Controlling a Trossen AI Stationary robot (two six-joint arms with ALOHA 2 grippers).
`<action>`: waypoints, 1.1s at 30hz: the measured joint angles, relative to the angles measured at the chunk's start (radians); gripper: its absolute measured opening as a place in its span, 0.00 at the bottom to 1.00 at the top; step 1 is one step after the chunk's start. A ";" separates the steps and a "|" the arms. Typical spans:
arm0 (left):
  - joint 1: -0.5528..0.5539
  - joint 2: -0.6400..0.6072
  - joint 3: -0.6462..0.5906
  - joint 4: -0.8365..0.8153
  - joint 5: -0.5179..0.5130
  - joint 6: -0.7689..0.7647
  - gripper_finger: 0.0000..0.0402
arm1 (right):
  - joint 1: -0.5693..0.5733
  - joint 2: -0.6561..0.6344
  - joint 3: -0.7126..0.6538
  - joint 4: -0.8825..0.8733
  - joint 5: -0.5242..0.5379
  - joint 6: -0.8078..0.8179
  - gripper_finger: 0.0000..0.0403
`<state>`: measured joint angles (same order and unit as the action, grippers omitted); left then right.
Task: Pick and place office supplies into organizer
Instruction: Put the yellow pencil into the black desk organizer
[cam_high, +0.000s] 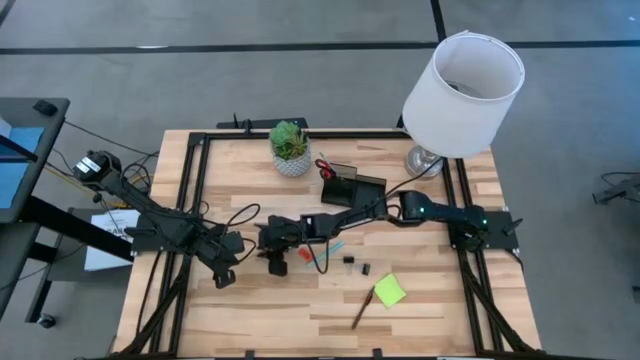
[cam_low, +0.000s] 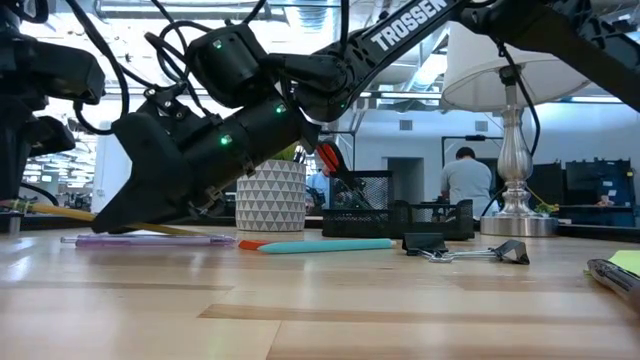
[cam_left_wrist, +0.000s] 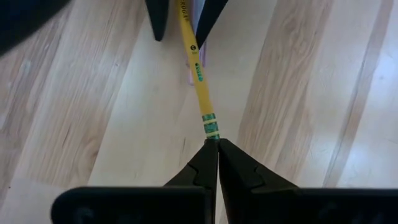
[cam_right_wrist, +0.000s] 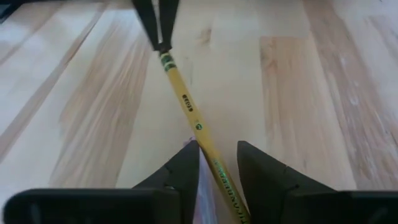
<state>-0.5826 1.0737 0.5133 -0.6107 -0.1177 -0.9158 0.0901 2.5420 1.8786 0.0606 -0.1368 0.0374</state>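
A yellow pencil (cam_left_wrist: 198, 74) runs between my two grippers near the table's middle. My left gripper (cam_left_wrist: 217, 149) is shut on its eraser end. My right gripper (cam_right_wrist: 217, 165) is open, with one finger on either side of the pencil's shaft (cam_right_wrist: 214, 163), farther along. A pink pen (cam_low: 150, 240) lies on the table under the pencil. On the table to the right lie a teal pen (cam_high: 325, 250), black clips (cam_high: 357, 265), a green sticky-note pad (cam_high: 390, 291) and a brown pencil (cam_high: 360, 312). The black organizer (cam_high: 352, 185) holds red scissors (cam_high: 325, 168). My left gripper pinches the pencil's eraser end, just behind the green-banded ferrule (cam_left_wrist: 211, 129), between its two fingertips. The fingers come steeply from above, and the pencil runs straight on from them. The held end (cam_low: 55, 212) is raised a little off the table, and the rest slopes down toward the pink pen.
A white patterned plant pot (cam_high: 291, 150) stands beside the organizer at the far side. A white lamp (cam_high: 460, 95) stands at the far right. A small orange-red eraser (cam_high: 277, 266) lies just near my grippers. A person (cam_low: 465, 180) is in the room beyond the table.
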 joint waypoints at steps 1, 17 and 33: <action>0.000 0.000 0.000 -0.001 0.000 0.000 0.00 | 0.001 0.000 0.000 0.000 0.000 -0.014 0.23; 0.000 0.000 0.000 0.001 -0.003 -0.058 0.05 | 0.015 -0.001 0.000 -0.012 -0.047 -0.016 0.07; 0.000 0.000 0.385 -0.199 -0.105 -0.101 0.22 | -0.008 -0.065 -0.003 0.014 0.047 0.380 0.04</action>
<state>-0.5827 1.0733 0.8984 -0.8096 -0.2229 -1.0169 0.0819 2.4772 1.8755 0.0744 -0.0898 0.4171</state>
